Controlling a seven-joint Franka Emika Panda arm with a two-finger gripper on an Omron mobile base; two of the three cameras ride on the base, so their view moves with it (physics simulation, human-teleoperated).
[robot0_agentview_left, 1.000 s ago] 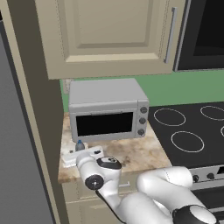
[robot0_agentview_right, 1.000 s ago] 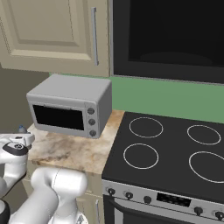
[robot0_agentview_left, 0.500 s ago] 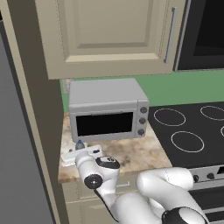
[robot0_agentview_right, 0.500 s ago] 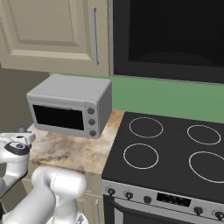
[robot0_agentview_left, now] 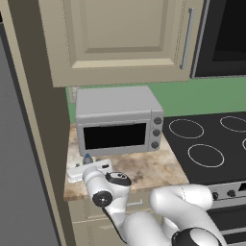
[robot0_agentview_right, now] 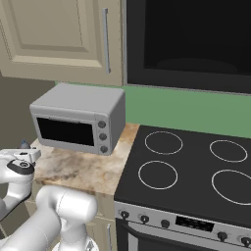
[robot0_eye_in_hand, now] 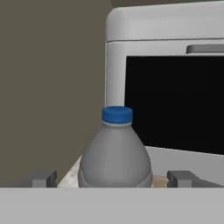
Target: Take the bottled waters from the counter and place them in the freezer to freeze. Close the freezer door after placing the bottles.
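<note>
At the bottom of the hand view the gripper (robot0_eye_in_hand: 113, 178) has its two fingertips (robot0_eye_in_hand: 40, 178) spread wide, one on each side of the grey bottle (robot0_eye_in_hand: 115, 155), not touching it. The bottle stands upright in the lower centre, with a blue cap (robot0_eye_in_hand: 117, 114), on the counter (robot0_agentview_left: 144, 168). Just behind it, in the right half of the frame, is the grey toaster oven (robot0_eye_in_hand: 166, 87) with its dark glass door. In the left base view the bottle's cap (robot0_agentview_left: 87, 157) shows at the lower left, just beyond the gripper (robot0_agentview_left: 89, 168). Further right lies the black stovetop (robot0_agentview_right: 196, 171).
</note>
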